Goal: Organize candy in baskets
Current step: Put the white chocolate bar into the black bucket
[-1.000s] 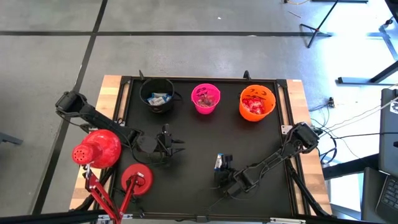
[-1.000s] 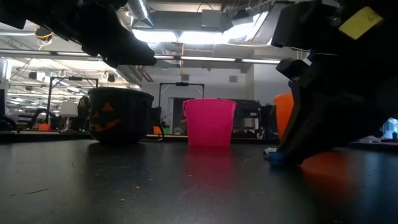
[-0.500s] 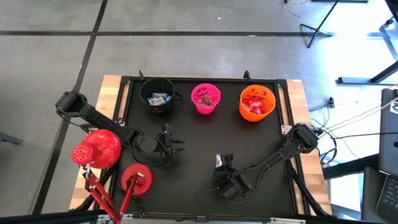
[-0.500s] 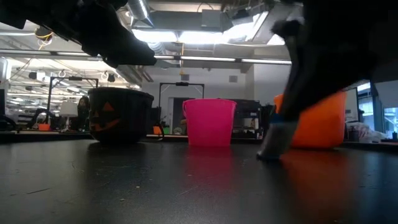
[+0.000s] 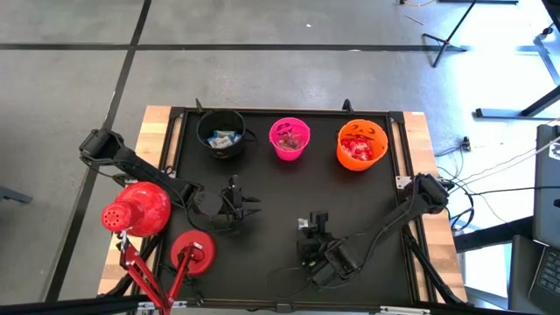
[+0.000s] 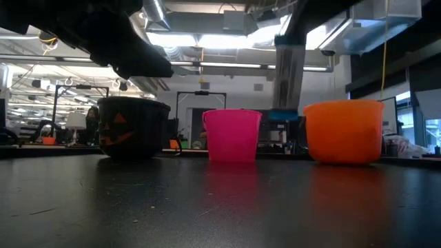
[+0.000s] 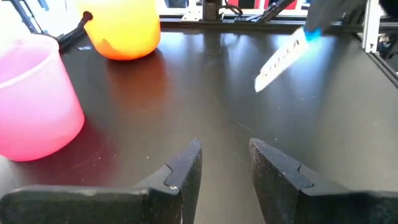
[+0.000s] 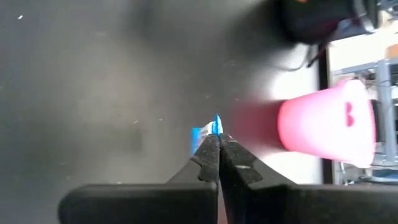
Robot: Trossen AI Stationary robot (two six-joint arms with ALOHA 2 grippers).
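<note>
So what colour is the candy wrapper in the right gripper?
Blue and white wrapped candy, clearest in the left wrist view.

1. Along the far edge of your table [image 5: 280, 188] three buckets stand in a row, apart from one another: the cauldron bucket [image 5: 220, 133] to the left, the middle bucket [image 5: 290, 138] in the centre, the pumpkin bucket [image 5: 361, 145] to the right.
2. Each bucket has candy [image 5: 226, 137] inside.
3. Your left gripper [image 5: 238, 203] sits left of centre, nearer you than the cauldron bucket, its fingers a little apart over bare table.
4. Your right gripper [image 5: 307, 226] sits near the centre, nearer you than the middle bucket, raised off the table, pinched on one candy piece [image 8: 205, 132].
5. A lamp sits at the near left corner, beside the left arm.
</note>
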